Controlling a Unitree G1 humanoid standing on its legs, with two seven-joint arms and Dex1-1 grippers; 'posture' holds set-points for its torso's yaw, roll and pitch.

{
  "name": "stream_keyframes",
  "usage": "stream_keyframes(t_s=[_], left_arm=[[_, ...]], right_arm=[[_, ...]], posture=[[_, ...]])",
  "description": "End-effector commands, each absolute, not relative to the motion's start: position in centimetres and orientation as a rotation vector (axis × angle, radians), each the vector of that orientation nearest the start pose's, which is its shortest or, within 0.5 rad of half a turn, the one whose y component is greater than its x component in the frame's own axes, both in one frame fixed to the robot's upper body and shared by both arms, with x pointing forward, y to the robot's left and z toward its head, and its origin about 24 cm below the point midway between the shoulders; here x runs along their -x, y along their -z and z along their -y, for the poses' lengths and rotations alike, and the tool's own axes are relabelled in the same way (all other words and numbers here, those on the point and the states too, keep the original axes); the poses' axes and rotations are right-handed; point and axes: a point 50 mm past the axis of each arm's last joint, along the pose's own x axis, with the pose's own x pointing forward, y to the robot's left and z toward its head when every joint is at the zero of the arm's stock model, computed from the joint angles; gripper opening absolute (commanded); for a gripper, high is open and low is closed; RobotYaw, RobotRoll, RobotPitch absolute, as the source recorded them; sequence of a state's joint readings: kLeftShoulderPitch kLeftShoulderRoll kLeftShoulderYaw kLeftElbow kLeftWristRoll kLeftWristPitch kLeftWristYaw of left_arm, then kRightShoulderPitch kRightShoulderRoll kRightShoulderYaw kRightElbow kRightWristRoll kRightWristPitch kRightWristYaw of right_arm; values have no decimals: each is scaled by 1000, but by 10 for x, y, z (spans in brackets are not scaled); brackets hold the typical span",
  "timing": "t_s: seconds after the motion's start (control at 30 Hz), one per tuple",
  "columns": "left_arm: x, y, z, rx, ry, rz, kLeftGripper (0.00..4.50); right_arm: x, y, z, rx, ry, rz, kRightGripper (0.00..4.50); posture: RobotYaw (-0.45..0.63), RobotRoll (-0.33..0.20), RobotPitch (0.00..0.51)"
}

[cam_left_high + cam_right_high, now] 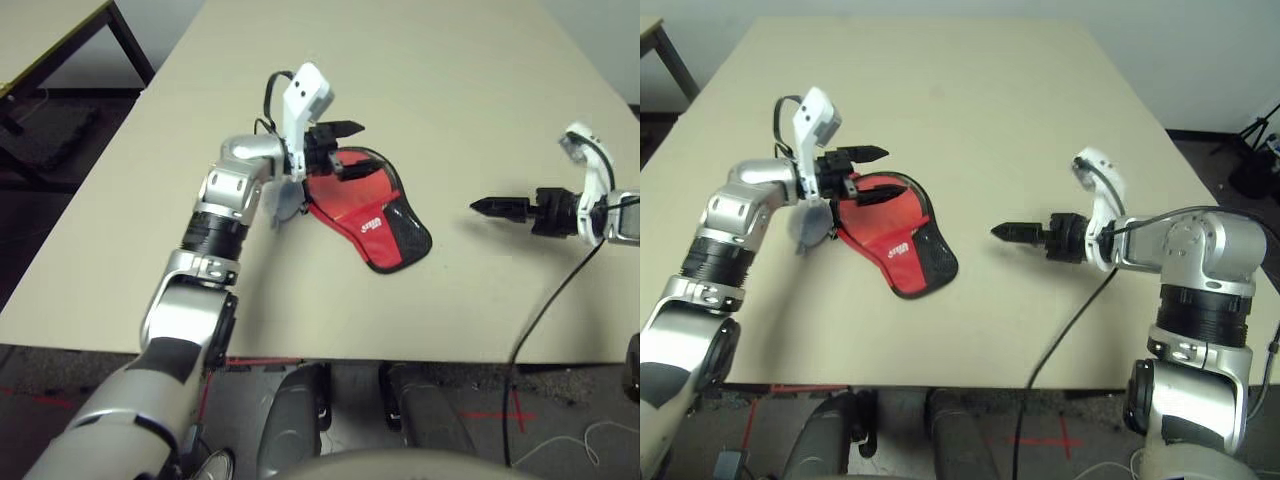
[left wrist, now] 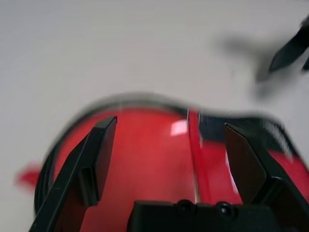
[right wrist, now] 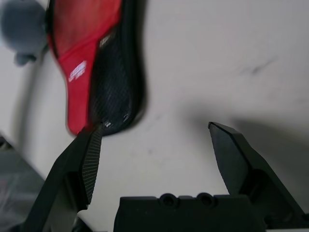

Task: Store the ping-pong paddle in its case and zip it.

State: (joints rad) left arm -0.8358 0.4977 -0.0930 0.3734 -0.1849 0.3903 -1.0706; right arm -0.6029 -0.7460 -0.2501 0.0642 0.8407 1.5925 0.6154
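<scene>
both claws, the left gripper (image 1: 868, 175) and right gripper (image 1: 1002, 232), are wide open and empty; the case (image 1: 898, 232) should be pinched at its black edge.

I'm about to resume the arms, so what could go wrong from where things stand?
1. The left gripper hangs open over the round end of the case; closing there might pinch just the clear side and drag the case along the table.
2. The right gripper is open and apart from the case, so nothing steadies its narrow end, which lies out on the open table.
</scene>
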Motion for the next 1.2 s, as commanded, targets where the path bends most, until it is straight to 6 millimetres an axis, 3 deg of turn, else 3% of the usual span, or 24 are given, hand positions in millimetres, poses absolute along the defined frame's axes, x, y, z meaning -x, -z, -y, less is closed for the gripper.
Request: stream_keyframes(t_s=[0.03, 0.13, 0.37, 0.63, 0.93, 1.03, 1.2], left_arm=[[-351, -190, -177, -311, 1009, -142, 4500], [-352, -193, -200, -291, 901, -145, 4500], [-356, -202, -218, -214, 753, -95, 4500], [-354, -198, -218, -189, 708, -77, 4500], [-353, -197, -218, -178, 689, -70, 4500], [-353, -197, -218, -180, 688, -70, 4500], [-355, -200, -218, -182, 685, -63, 4500]], right_arm=[[-273, -156, 226, -398, -723, -898, 4470], [-278, -144, 216, -408, -711, -960, 4470], [-293, -132, 190, -422, -708, -1034, 4470], [-312, -131, 161, -462, -717, -1069, 4470], [-319, -128, 144, -504, -720, -1093, 4470], [-321, -127, 143, -513, -700, -1087, 3939], [-323, -126, 140, -525, -691, -1065, 2318]], posture=[[-20, 0, 155], [-6, 0, 153], [30, 0, 161], [56, 0, 150], [66, 0, 140], [66, 0, 136], [62, 0, 135]])
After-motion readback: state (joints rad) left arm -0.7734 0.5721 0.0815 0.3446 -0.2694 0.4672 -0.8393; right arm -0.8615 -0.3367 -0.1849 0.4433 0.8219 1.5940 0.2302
